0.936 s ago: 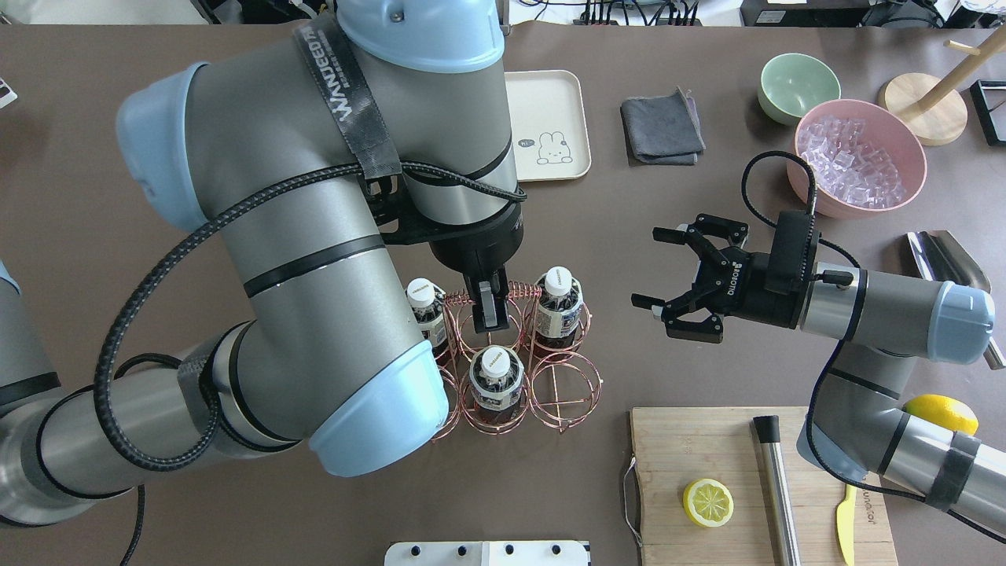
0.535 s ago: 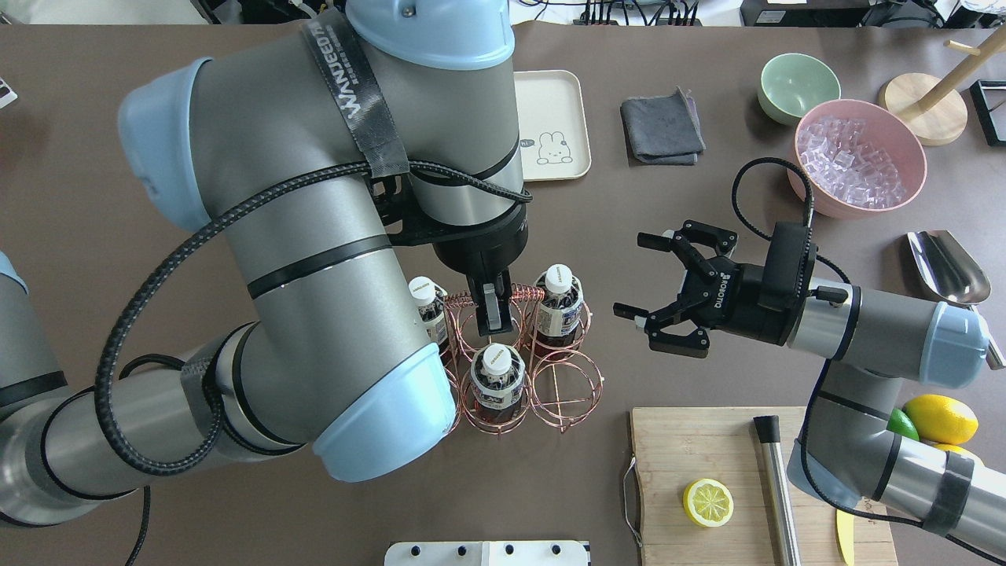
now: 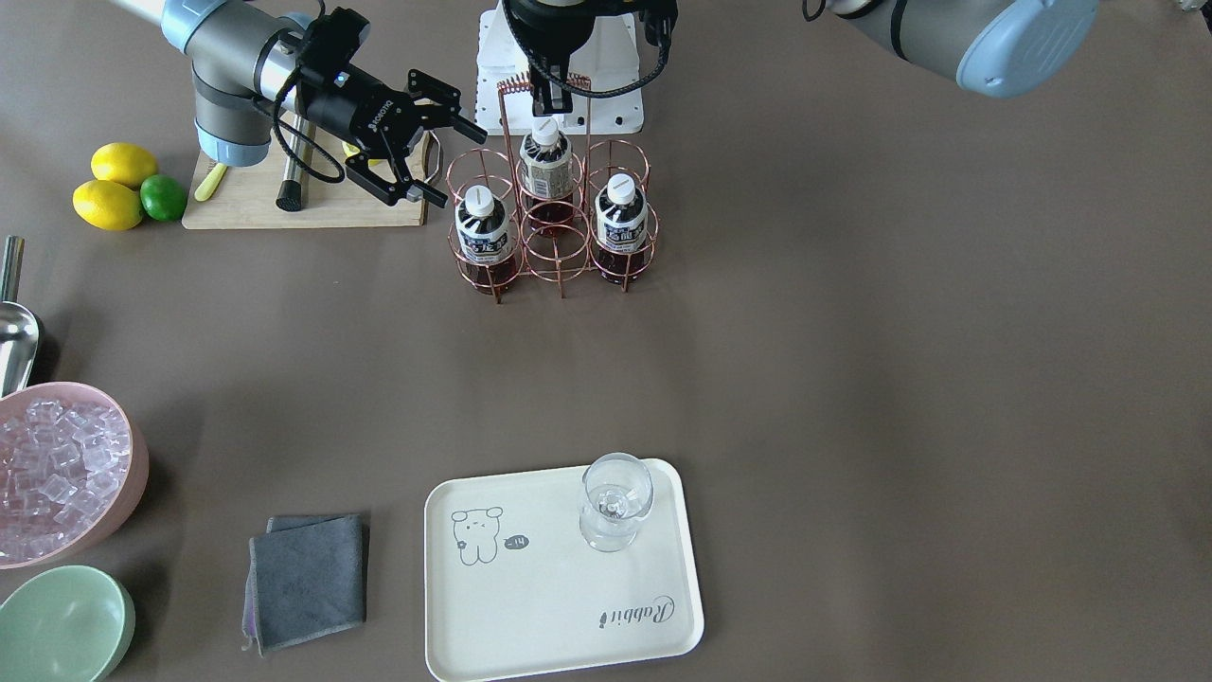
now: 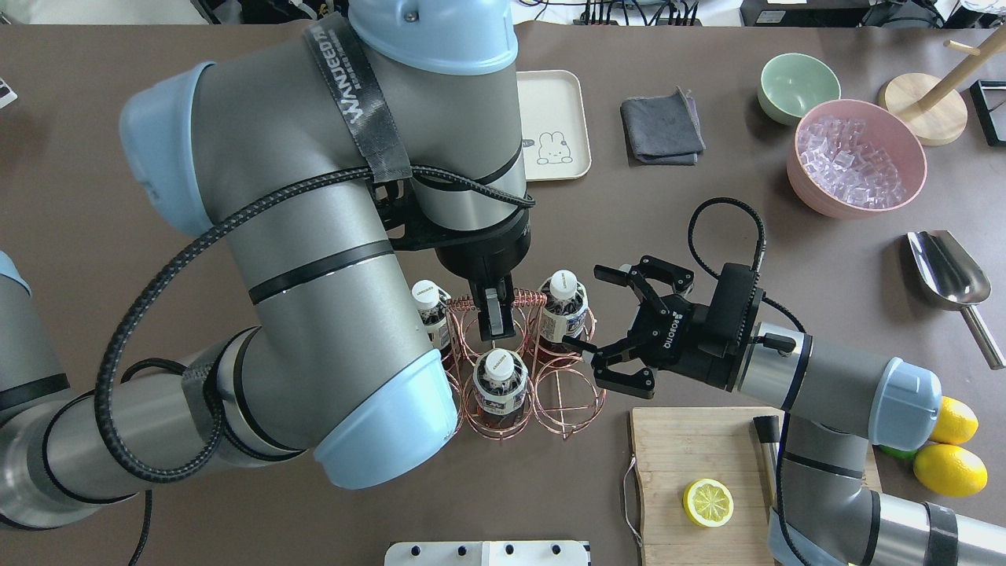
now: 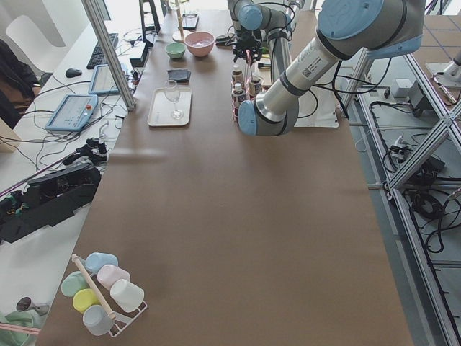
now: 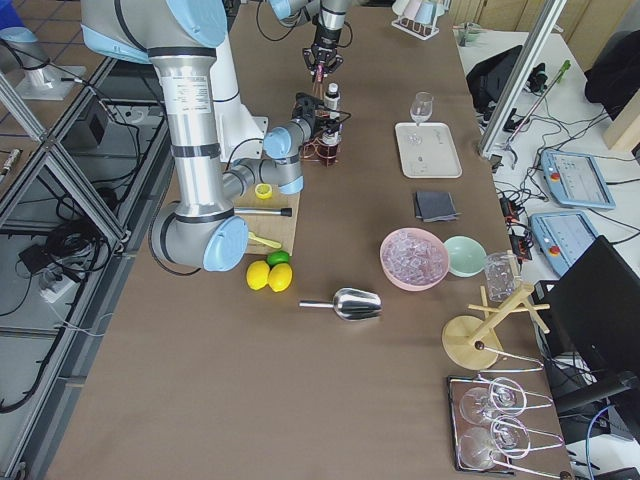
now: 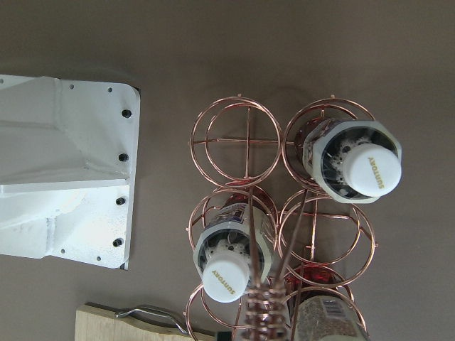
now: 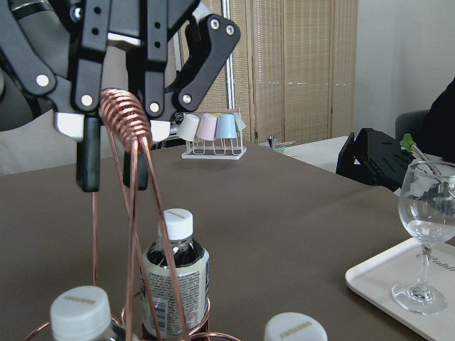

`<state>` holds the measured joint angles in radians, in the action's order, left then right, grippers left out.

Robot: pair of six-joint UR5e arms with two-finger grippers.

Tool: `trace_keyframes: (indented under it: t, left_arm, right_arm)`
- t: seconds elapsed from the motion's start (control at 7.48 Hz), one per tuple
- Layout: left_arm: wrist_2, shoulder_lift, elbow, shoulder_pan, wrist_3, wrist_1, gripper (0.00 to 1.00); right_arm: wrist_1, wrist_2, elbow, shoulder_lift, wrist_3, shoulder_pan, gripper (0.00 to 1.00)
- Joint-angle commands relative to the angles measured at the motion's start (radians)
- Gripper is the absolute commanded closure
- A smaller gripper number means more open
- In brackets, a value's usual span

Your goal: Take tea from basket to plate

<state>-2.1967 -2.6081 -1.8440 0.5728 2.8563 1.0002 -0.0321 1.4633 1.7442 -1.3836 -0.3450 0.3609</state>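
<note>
My left hand (image 4: 493, 321) is pressed together on the coiled top of the looped handle of the rose-gold wire bottle basket (image 3: 559, 228). The basket stands on the brown counter (image 3: 852, 332). My right hand (image 4: 588, 313) is spread wide, just beside the small plastic bottle of dark reddish-brown tea (image 4: 563, 308). I cannot tell whether a fingertip touches it. That white-capped bottle sits in the basket's corner ring, far from me and on my right side. Two like bottles (image 4: 497, 382) fill other rings. The cream rectangular tray (image 3: 530, 616) with the rabbit drawing lies well apart from the basket, with a clear stemmed glass (image 3: 614, 502) standing on it.
</note>
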Motion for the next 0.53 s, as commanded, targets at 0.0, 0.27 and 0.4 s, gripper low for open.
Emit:
trace_keyframes:
  t: [0.0, 0.27, 0.4]
  left_arm:
    - [0.0, 0.0, -0.001, -0.005, 0.0, 0.0, 1.0]
    - [0.002, 0.0, -0.001, -0.005, 0.0, 0.0, 1.0]
    - [0.0, 0.002, -0.001, -0.005, 0.0, 0.0, 1.0]
  right_arm:
    - [0.047, -0.004, 0.0, 0.006, 0.004, 0.0, 0.0]
    - [0.11, -0.006, -0.002, 0.047, 0.008, 0.013, 0.01]
    - [0.126, -0.017, -0.002, 0.06, 0.008, 0.013, 0.02]
